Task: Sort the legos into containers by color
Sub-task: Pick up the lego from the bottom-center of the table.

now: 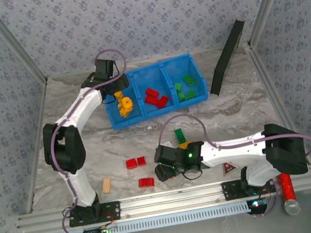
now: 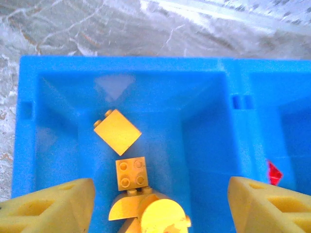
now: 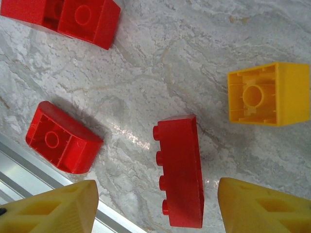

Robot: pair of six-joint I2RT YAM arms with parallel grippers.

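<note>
Two hands gape: left hand over glossy blue bin, right hand over studded red brick.

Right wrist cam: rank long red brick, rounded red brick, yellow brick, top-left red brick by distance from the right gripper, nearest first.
From the right gripper:
1. Long red brick, between the open fingers.
2. Rounded red brick, to the left.
3. Yellow brick, upper right.
4. Top-left red brick, far corner.

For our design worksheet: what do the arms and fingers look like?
The left arm and right arm are white with black joints and purplish cables; the right one shows a green light. Their fingers are yellow wedges with triangular holes.
</note>
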